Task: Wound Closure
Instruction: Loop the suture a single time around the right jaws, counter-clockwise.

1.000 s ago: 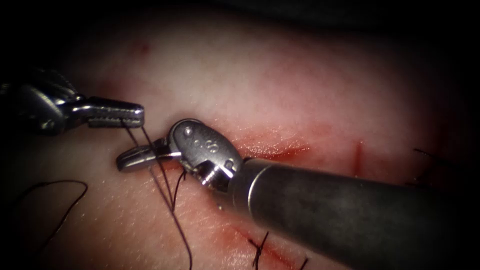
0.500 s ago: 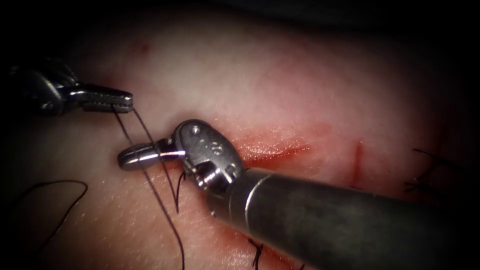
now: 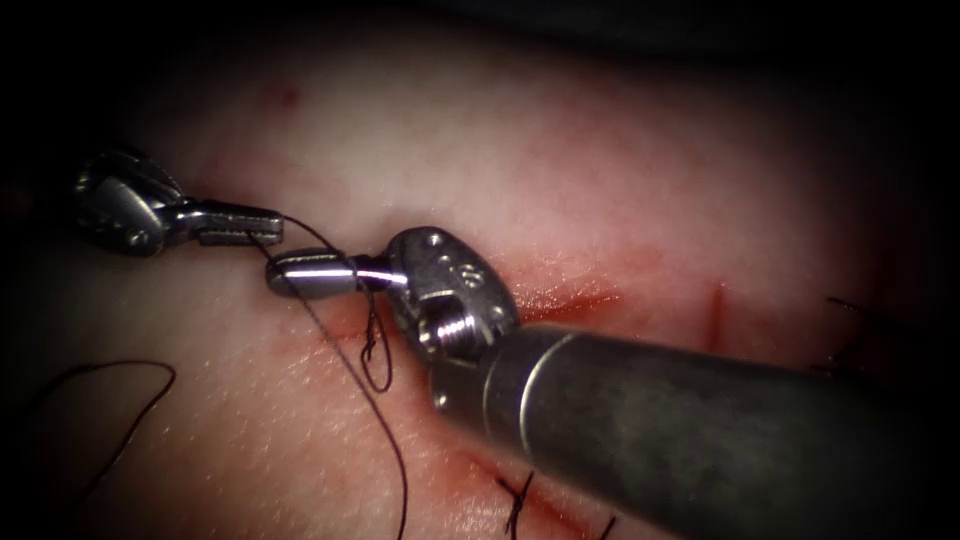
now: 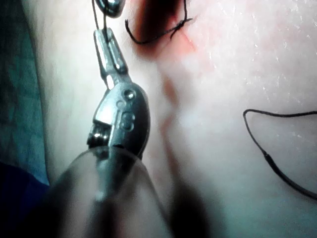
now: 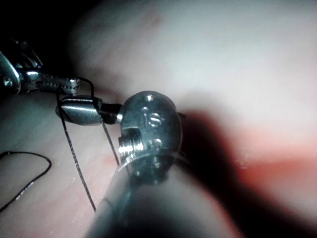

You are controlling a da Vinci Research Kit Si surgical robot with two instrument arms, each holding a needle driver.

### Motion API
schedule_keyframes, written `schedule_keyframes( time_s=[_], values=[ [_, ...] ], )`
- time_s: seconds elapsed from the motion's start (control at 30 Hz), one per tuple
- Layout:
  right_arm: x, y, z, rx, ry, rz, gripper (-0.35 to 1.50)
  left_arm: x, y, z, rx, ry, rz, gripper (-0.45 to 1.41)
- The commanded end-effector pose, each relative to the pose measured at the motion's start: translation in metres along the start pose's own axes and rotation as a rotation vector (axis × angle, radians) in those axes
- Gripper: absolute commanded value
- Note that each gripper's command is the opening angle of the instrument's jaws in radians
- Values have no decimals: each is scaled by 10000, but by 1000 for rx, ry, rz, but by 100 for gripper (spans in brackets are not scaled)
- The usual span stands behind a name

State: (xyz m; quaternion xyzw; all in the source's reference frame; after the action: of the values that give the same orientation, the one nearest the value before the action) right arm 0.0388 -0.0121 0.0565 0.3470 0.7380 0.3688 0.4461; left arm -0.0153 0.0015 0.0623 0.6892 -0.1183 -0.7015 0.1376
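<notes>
Left tool (image 3: pixel 240 223) sits at the left of the endoscope view with its jaws closed on the thread (image 3: pixel 385 440); the strand leaves the jaw tips, arcs over toward the other instrument and shows again in the left wrist view, pinched at the tips (image 4: pixel 105 38). Just to its right, on the left side of the cut (image 3: pixel 560 300), the right tool (image 3: pixel 308 274) points left with its jaws shut, and the thread crosses over them near the tip before trailing down across the tissue (image 3: pixel 560 150) toward the lower edge. Whether these jaws pinch the strand or it merely wraps around them cannot be told. Compared with a second ago, the two tools have drawn closer together and the right one has moved back to the right and lifted, so the strands now lie draped around its closed jaws. A small loop of thread (image 3: pixel 376 360) hangs below the right tool's wrist where the stitch meets the tissue. No needle can be made out.

If this is a loop being formed, as it appears, doing it well means keeping the left tool's grip firm and the strand lightly taut, so the wrap stays on the jaws and does not slide off the tip. Farther right, cut ends (image 3: pixel 518 492) mark finished stitches.
</notes>
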Motion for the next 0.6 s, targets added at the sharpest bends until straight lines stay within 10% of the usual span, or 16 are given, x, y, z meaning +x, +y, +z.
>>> schedule_keyframes(
  time_s=[0.03, 0.6],
  values=[
    [0, 5, 3, -10, 16, 7, -35, -11, 4, 5, -5, -3, -5, -45],
    [1, 6, 4, -81, 129, 43, -35, -11, 41, 34, -16, -16, -25, -45]
  ],
)
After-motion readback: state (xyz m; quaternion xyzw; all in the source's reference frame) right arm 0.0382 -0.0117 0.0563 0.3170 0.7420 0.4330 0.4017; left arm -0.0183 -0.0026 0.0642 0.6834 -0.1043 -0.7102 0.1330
